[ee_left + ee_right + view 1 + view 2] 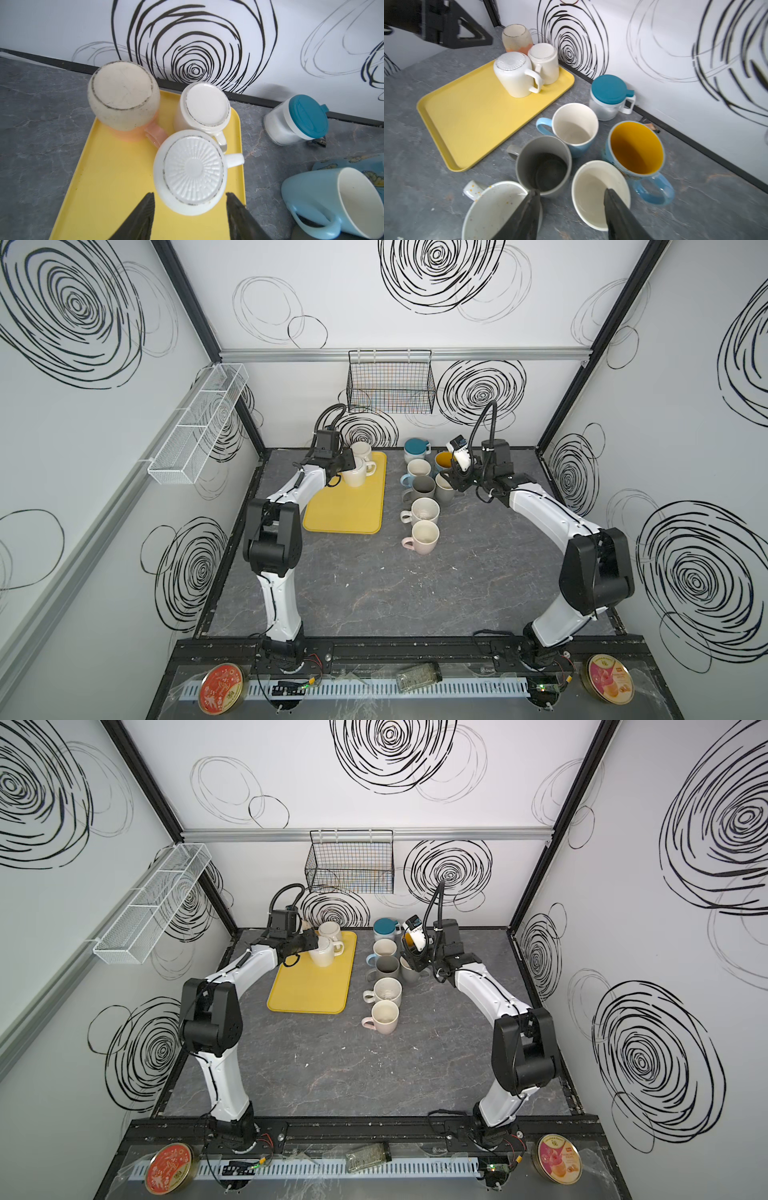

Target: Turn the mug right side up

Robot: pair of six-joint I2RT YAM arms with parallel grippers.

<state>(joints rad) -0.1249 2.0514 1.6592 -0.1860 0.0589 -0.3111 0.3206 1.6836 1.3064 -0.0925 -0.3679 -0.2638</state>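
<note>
The round white mug (pixel 193 172) with a ribbed bottom is seen upside down at the far end of the yellow plastic tray (pixel 99 176). The left claw (pixel 189 195) is held open, its fingers still short of the mug. The right claw (pixel 571 192) is held open over upright mugs (pixel 543 164).

Obstacles: ribbed white mug (pixel 191 172), plain white mug (pixel 204 108) and peach mug (pixel 122 97), all inverted, crowded at the far end of the yellow tray (pixel 345 506). Upright mug cluster (pixel 424 488) just beside the tray, beneath my right hand (pixel 572 191).
Free: tray's near half; narrow strip between tray and cluster; near half of the counter (pixel 415 593).
</note>
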